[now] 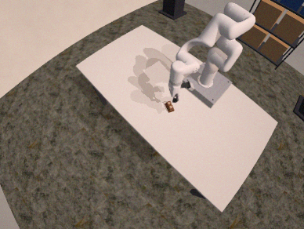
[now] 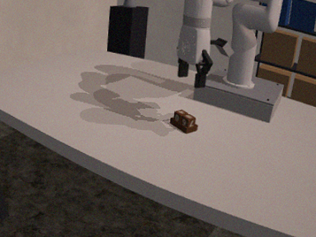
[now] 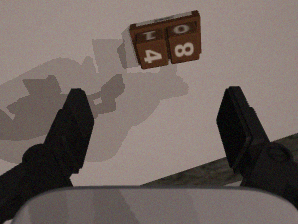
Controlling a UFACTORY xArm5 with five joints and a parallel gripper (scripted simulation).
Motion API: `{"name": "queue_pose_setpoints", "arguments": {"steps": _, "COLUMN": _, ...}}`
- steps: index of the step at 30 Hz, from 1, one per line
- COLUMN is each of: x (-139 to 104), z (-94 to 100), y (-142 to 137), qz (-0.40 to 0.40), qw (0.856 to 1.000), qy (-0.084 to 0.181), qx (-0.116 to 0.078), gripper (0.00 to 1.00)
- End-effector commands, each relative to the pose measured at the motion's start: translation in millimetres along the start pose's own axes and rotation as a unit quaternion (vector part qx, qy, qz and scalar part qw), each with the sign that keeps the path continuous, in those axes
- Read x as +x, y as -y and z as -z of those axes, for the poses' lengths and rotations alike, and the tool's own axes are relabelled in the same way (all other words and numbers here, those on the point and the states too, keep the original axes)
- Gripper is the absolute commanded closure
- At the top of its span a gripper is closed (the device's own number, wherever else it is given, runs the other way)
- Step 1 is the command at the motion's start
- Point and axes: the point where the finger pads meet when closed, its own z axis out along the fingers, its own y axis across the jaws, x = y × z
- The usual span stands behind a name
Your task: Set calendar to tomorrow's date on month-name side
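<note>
The brown calendar tray [image 1: 171, 111] [image 2: 191, 130] [image 3: 165, 19] stands on the table with two brown cubes side by side in it. In the wrist view the left cube [image 3: 151, 54] shows a white 4 and a darker face with a mark like an H or a 1. The right cube [image 3: 184, 49] shows a white 8 and a darker face with a 0. The digits 4 and 8 appear turned sideways there. The month's name cannot be read. My gripper [image 1: 175, 98] [image 2: 191, 79] [image 3: 154, 104] is open and empty, above the table, on the robot-base side of the tray.
The robot's grey base plate [image 1: 211, 92] [image 2: 235, 100] stands behind the tray on the white table [image 1: 188, 145] [image 2: 95, 140]. The arm's shadow falls beside the tray. Shelves with boxes [image 2: 278, 47] stand beyond the table.
</note>
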Motion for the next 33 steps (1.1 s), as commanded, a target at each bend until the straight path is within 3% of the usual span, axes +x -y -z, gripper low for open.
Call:
{"name": "queue_pose_setpoints", "arguments": {"steps": 1, "x": 9, "z": -2.7, "y": 12, "qz": -0.087, "qw": 0.996, "qy": 0.004, "qx": -0.002, "gripper": 0.00}}
{"name": "queue_pose_setpoints", "arguments": {"steps": 11, "x": 28, "z": -11.1, "y": 30, "qz": -0.219, "qw": 0.976, "qy": 0.004, "qx": -0.003, "gripper": 0.00}}
{"name": "queue_pose_setpoints", "arguments": {"steps": 19, "x": 28, "z": -15.2, "y": 30, "qz": -0.220, "qw": 0.975, "qy": 0.004, "qx": -0.003, "gripper": 0.00}}
{"name": "queue_pose_setpoints", "arguments": {"steps": 31, "x": 29, "z": -60.9, "y": 31, "qz": -0.220, "qw": 0.975, "qy": 0.004, "qx": -0.003, "gripper": 0.00}}
{"name": "queue_pose_setpoints", "arguments": {"steps": 33, "x": 29, "z": -60.9, "y": 31, "qz": -0.220, "qw": 0.975, "qy": 0.004, "qx": -0.003, "gripper": 0.00}}
